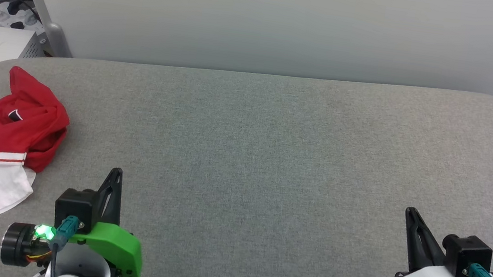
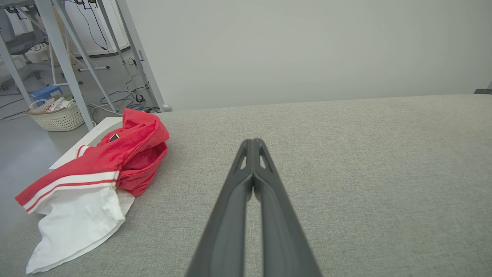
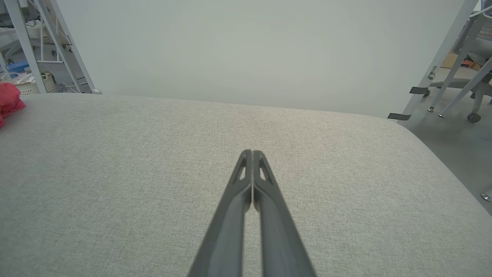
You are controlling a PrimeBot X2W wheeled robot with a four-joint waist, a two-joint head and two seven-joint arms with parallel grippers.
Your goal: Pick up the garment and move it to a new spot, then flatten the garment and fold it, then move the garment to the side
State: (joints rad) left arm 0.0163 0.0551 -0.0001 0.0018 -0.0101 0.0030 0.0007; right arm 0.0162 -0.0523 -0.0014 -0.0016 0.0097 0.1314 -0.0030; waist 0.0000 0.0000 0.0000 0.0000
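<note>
Shirt [image 1: 13, 136] is lying crumpled at the far left end of the table [image 1: 275, 137], its white part trailing toward the near edge. Left gripper [image 2: 253, 143] is hovering just beside it, fingers pressed together, gripping nothing. Right gripper [image 3: 251, 152] is likewise closed and empty, well apart from the shirt. Pick-up judged not yet begun. For a clean grab, the left fingers should be opening before descending, pinching the raised red bunch rather than the thin white layer.
</note>
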